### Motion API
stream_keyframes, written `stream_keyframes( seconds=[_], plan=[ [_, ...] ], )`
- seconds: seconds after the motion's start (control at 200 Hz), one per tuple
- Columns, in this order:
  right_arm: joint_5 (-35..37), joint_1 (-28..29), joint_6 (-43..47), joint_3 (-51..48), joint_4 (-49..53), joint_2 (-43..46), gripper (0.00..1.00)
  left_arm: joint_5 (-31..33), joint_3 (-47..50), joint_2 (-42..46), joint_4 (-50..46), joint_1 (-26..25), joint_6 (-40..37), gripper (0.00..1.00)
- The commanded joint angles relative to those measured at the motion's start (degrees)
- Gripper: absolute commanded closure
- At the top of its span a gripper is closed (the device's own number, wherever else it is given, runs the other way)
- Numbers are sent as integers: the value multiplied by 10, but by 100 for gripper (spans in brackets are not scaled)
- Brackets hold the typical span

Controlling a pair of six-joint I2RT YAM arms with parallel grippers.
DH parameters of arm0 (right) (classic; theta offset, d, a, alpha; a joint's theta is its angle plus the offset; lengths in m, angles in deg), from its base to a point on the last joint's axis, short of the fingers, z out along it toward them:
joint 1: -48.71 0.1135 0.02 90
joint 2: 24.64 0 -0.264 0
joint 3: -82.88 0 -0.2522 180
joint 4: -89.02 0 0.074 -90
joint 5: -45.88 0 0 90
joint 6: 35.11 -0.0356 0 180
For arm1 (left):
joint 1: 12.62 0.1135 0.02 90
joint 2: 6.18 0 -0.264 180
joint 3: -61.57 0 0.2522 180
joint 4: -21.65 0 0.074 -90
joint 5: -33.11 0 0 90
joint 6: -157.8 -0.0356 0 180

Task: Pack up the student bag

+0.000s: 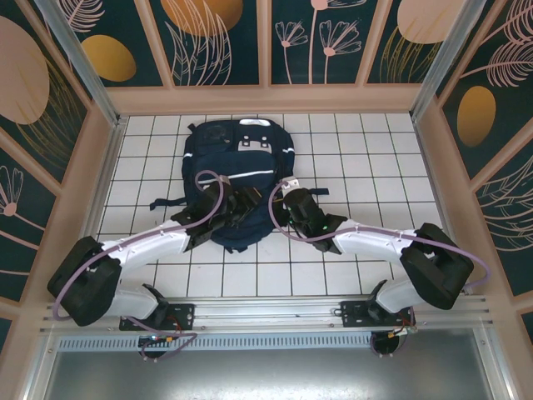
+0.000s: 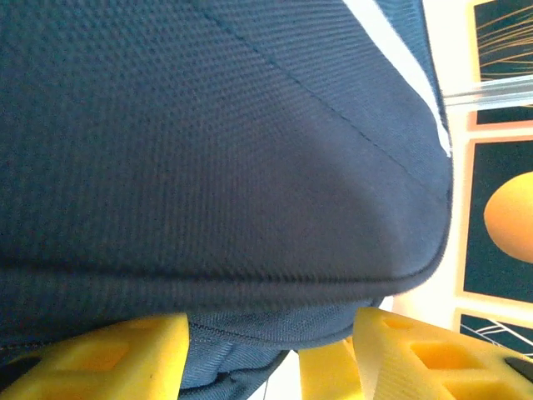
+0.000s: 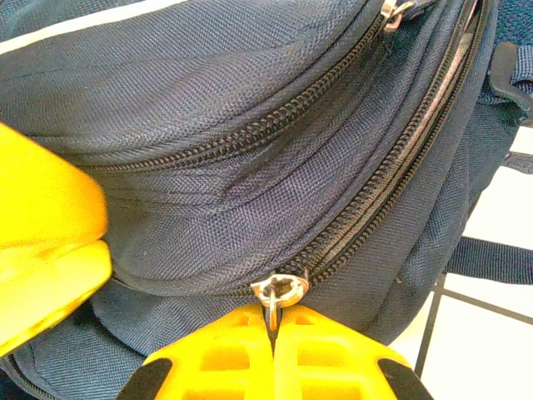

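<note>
A white tiled tabletop (image 1: 350, 167) is filling the middle of the overhead view. The student bag (image 1: 237, 158), large, navy blue and crossed by a thin white stripe, is lying flat on it at the centre of the frame, reaching toward the upper half. The left arm (image 1: 158, 242) and the right arm (image 1: 366, 237) are reaching in from the bottom corners and meeting over the bag's lower end.

In the left wrist view, the bag's fabric is covering nearly the whole frame and bulging down toward the yellow left fingers (image 2: 108, 358). They are standing apart along the bottom edge, gripping nothing, with a sliver of tabletop showing between them.

In the right wrist view, the right fingers (image 3: 225, 358) are pressing together at bottom centre, pinching the small metal zipper pull (image 3: 279, 292). The bag's side is rising directly above them.
</note>
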Motion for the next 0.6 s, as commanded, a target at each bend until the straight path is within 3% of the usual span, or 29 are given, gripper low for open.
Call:
stream_keyframes(
  seconds=[0.0,0.19,0.325,0.5,0.596],
  plan=[
    [-18,11,7,-3,-59,12,100,2,-21,-17,16,-21,36,45],
    [-25,5,14,-1,-77,0,100,53,-16,46,-64,-49,51,47],
    [-40,6,17,2,-86,-1,100,67,23,95,-64,-61,85,48],
    [-36,23,21,-5,-93,8,100,70,25,64,-28,-60,112,48],
    [-40,31,27,-9,-99,12,100,93,-2,41,-53,-60,109,45]
  ],
)
